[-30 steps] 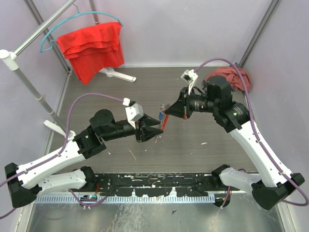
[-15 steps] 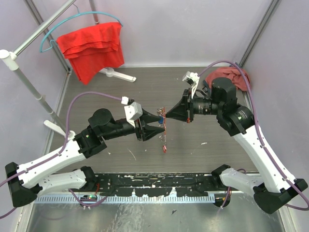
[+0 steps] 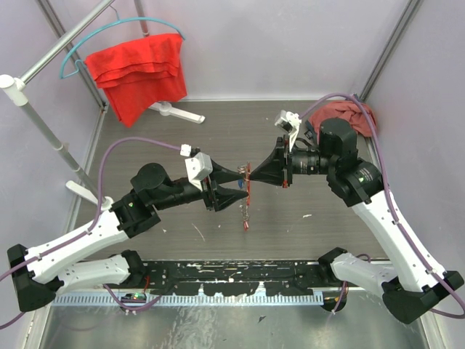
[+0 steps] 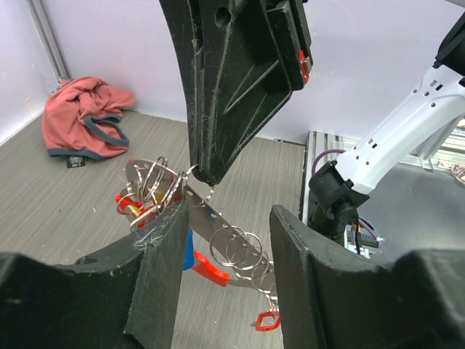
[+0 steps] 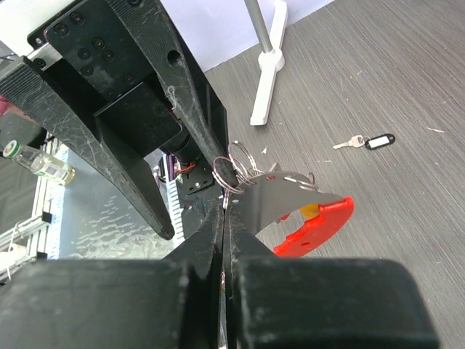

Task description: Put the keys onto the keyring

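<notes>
Keyring (image 4: 240,247) mid-air between arms. Right gripper (image 5: 222,211) pressed together, pinching ring wire. Keys (image 5: 294,207) hang bunched beside it. Left gripper (image 4: 227,225) spread, straddling bunch, gripping nothing. Risk: if you close left off-centre, ring twists, slips from thin pinch, drops.

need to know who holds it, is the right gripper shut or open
Shut: in the right wrist view the right gripper has its fingers pressed together, pinching the keyring at their tips.

Robotics lab cell: plain white enclosure walls (image 3: 290,43), metal corner posts (image 3: 390,51), aluminium rail (image 3: 94,298) along near edge of grey table (image 3: 218,131).
</notes>
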{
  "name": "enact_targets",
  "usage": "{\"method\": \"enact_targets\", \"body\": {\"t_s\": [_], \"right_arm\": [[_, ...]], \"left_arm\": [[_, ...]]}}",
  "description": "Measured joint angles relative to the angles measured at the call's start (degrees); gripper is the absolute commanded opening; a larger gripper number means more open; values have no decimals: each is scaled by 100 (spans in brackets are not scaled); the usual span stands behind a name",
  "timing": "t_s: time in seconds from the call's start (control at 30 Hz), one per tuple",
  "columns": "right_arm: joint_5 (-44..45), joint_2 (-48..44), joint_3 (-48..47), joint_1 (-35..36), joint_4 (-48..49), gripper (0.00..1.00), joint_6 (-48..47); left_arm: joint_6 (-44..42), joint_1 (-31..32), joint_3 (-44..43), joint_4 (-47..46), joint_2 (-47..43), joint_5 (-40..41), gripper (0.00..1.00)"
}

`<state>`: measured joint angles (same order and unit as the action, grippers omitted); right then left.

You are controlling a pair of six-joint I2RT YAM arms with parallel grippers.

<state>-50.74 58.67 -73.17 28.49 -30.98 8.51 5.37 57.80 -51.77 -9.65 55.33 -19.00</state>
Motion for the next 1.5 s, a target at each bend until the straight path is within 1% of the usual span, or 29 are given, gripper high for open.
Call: {"method": "enact_targets", "body": {"t_s": [0.23, 0.9, 1.1, 1.33, 1.5], "right_arm": [[-149, -136, 37, 0, 31, 1, -125], [-411, -168, 74, 81, 146, 1, -216], [-463, -168, 79, 103, 153, 1, -219], [-544, -170, 116, 120, 188, 1, -232], [-605, -188, 118, 136, 229, 1, -236]], "left_arm": [[0, 0, 0, -33, 0, -2, 55], [52, 0, -181, -55, 0, -326, 41], [63, 0, -184, -55, 13, -374, 40], [68, -2, -197, -44, 74, -448, 32], [68, -7, -234, -31, 76, -450, 21]]}}
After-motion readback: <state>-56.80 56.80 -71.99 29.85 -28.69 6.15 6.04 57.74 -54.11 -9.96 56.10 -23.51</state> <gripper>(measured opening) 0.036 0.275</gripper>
